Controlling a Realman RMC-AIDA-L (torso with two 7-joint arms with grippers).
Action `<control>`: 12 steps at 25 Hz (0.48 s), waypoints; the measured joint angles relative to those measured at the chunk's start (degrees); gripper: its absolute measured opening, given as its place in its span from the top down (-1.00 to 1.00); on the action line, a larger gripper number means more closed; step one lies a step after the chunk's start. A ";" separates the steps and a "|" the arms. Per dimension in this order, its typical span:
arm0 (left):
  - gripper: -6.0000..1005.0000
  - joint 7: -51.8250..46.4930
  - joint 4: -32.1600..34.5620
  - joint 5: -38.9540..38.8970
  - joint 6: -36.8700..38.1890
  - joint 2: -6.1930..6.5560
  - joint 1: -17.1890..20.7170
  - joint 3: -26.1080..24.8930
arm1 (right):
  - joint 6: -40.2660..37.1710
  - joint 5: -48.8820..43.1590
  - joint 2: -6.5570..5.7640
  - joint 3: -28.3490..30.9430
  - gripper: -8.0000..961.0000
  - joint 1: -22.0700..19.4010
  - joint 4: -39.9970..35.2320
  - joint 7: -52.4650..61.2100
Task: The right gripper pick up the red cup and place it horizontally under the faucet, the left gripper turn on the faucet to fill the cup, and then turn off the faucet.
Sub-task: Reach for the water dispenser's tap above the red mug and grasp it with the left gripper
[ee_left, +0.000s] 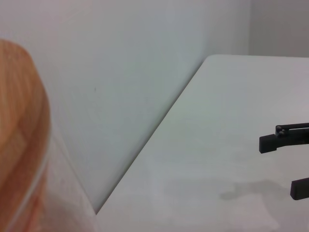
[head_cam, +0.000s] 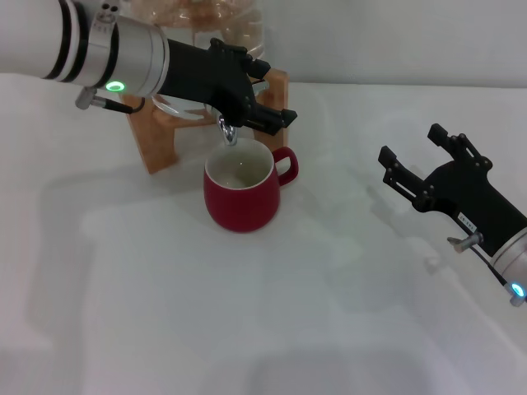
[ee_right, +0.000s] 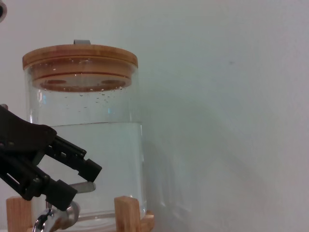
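The red cup (head_cam: 240, 191) stands upright on the white worktop (head_cam: 272, 321), mouth up, directly under the small chrome faucet (head_cam: 226, 132), its loop handle turned toward the right gripper's side. It sits just below and in front of the left gripper's jaws. I'd judge it glazed ceramic: stiff, fairly heavy for its size, slick to the touch and liable to chip if knocked. The handle, or the rim and wall beside it, looks like the surest place to grip. Its pale inside shows no water that I can make out.

The left gripper (head_cam: 262, 105) reaches in over the cup at the faucet, jaws parted on either side of the thin lever; in the right wrist view the lever (ee_right: 87, 186) lies between the two black fingers, but I cannot tell whether they actually press on it. Behind the jaws stands a glass jar (ee_right: 84, 140) of water with a wooden lid, resting on a wooden stand (head_cam: 156, 140).

The right gripper (head_cam: 416, 160) sits well apart from the cup, off to its handle side, jaws spread wide and holding nothing.

The left arm hides most of the faucet, so the lever's position is hard to read, and no stream is visible. The left wrist view shows mostly wall, worktop and a blurred amber edge.
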 joint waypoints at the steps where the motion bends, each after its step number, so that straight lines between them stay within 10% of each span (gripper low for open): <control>1: -0.74 -0.16 0.00 -0.01 -0.07 -0.01 0.04 0.00 | -0.01 -0.01 0.00 0.00 -0.79 0.00 0.00 0.00; 12: -0.74 -0.70 0.20 -0.01 -0.29 -0.01 0.67 -0.10 | -0.04 -0.01 -0.01 0.00 -0.79 0.05 -0.17 0.00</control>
